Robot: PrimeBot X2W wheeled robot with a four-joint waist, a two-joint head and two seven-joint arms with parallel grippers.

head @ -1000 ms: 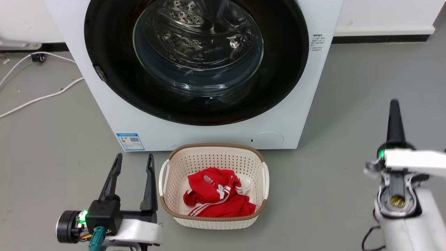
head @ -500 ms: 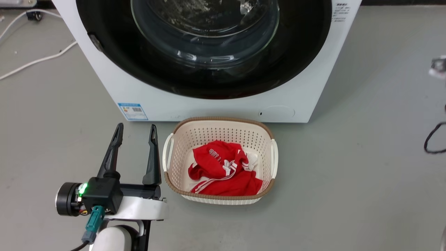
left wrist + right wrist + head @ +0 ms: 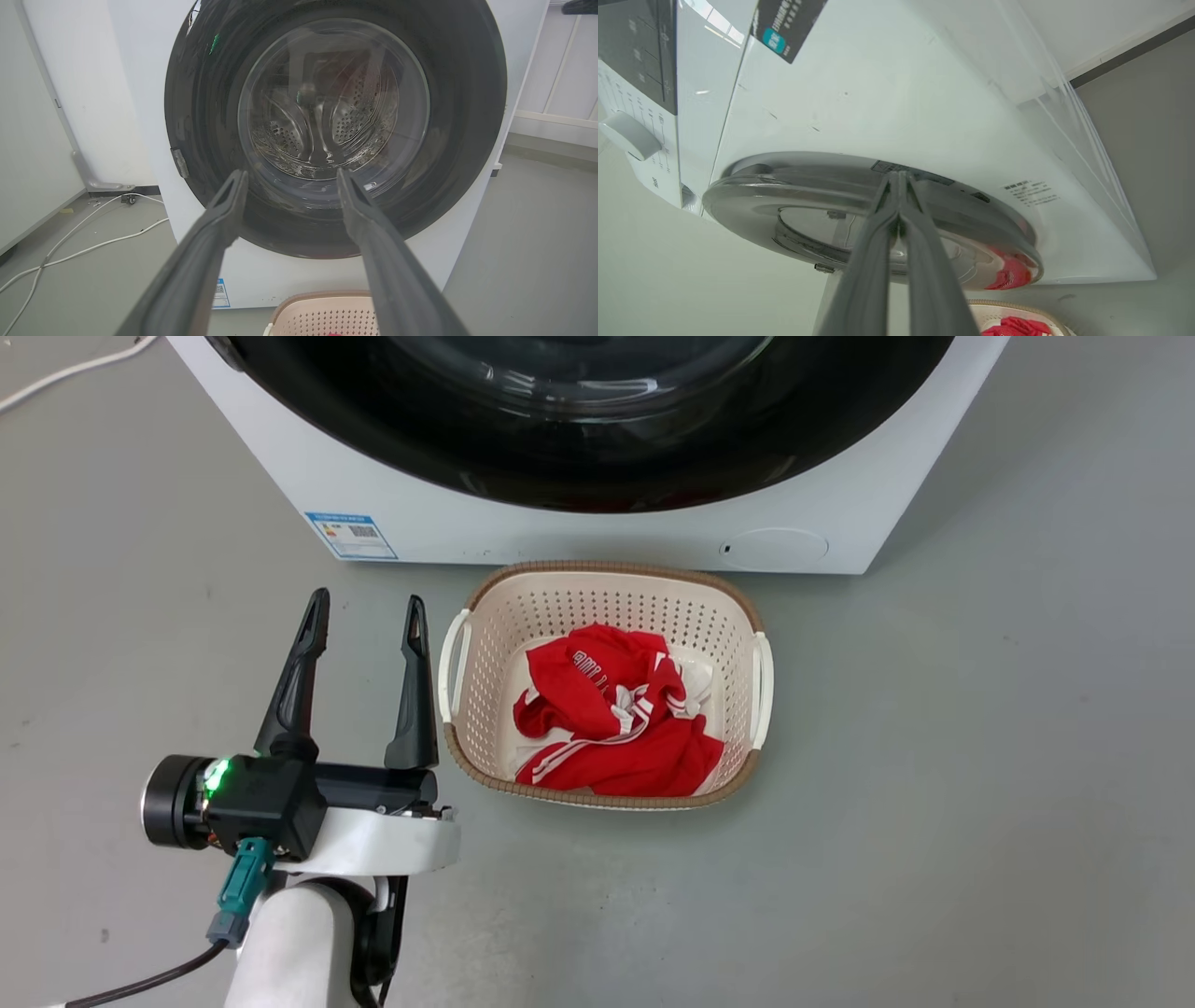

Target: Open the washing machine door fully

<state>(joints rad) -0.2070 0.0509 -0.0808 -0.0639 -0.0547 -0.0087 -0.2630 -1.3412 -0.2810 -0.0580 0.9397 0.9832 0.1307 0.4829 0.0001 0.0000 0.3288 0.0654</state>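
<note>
We see the washing machine door point(image 3: 334, 102) as a wide, glossy black disc with a clear, bulging glass bowl at its centre, and the perforated steel drum shows through the glass. It sits on the front of the white machine point(image 3: 560, 537), nearly as wide as the cabinet, and in the left wrist view it looks flush against it. From the head view we catch its lower arc point(image 3: 579, 457) at the top edge. From the right wrist view we look along it edge-on point(image 3: 808, 205), and its rim stands proud of the white front.

Our left hand point(image 3: 368, 597) is open with its 2 fingers spread and nothing between them. It is well above the floor, just left of the basket, and it points at the door point(image 3: 292, 171).

Our right hand point(image 3: 899, 173) is closed, its 2 fingers pressed together and their tips at the door's rim. We cannot tell whether they touch it.

The floor point(image 3: 934, 756) is plain grey. A cream basket point(image 3: 607, 567) with a brown rim stands just in front of the machine and holds a red garment point(image 3: 616, 728). A white cable point(image 3: 93, 242) trails across the floor by a white wall.
</note>
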